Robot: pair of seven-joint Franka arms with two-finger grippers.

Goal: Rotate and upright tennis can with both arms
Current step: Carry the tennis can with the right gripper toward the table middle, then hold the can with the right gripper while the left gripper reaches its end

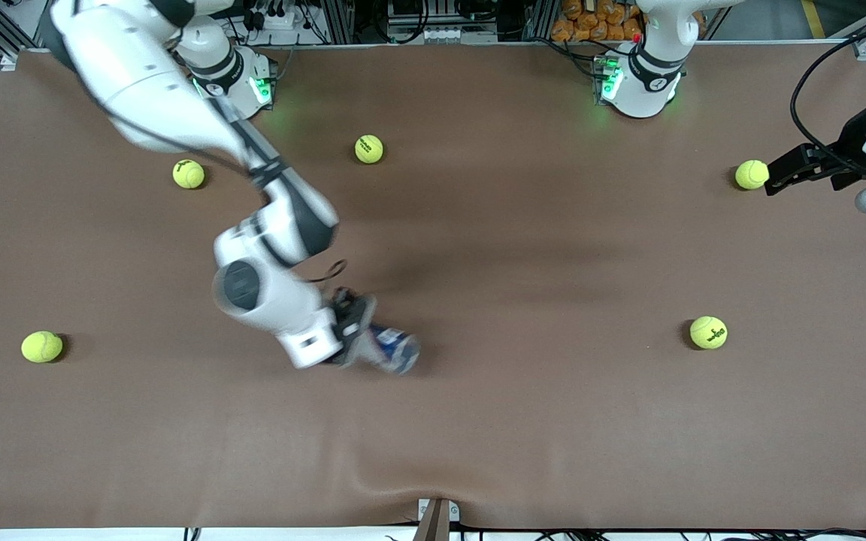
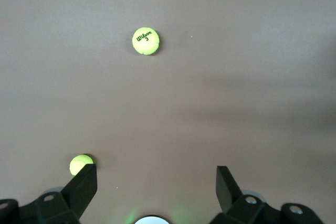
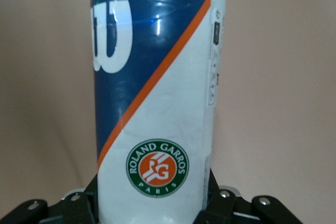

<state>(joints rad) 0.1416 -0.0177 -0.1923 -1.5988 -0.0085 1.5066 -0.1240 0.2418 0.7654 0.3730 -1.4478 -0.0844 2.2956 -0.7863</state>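
I have the right gripper (image 1: 361,334) low over the middle of the table (image 1: 523,421), with the can (image 1: 395,352) lying between its fingers and pointing away from the wrist toward the left arm's end. From the right wrist view the fingers flank the can's base, and they clamp it.

The left gripper (image 1: 771,180) waits with its fingers spread wide and empty, the balls on the table far below its tips.

My judgement: to stand the can up well, I should keep the grip square on the body, pivot slowly about the base rim so it cannot roll, and bring the left arm in to steady the free end.

The can (image 3: 155,98) reads a white "W" on blue, with a round "ROLAND GARROS PARIS" badge. A second ball (image 2: 146,41) says "Wilson 3".
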